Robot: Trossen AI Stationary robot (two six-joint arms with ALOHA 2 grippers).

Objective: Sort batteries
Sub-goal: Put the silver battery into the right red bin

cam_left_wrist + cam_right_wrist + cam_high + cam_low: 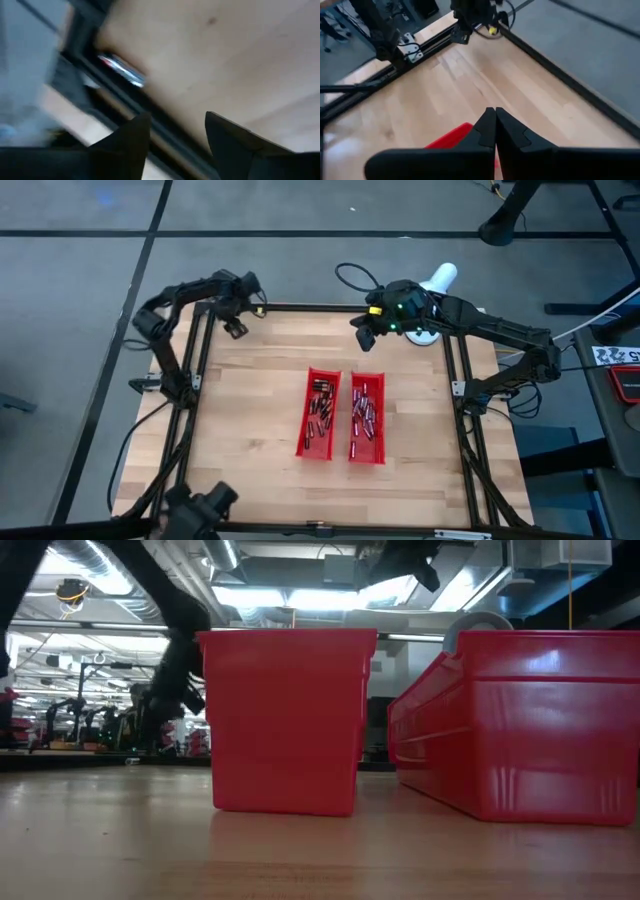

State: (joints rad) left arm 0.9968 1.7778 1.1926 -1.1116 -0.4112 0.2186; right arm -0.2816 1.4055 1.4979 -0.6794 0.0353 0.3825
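No writing legible; left end effector (pixel 236 328) open, empty; right end effector (pixel 362 340) closed, empty.

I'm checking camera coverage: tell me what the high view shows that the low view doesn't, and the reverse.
Only the high view shows the batteries lying inside both trays, the left gripper open near the table's far left corner, and the right gripper shut near the far edge. Only the low view shows the trays' tall outer walls and the room behind. Both show the two red trays standing side by side on the wooden table.
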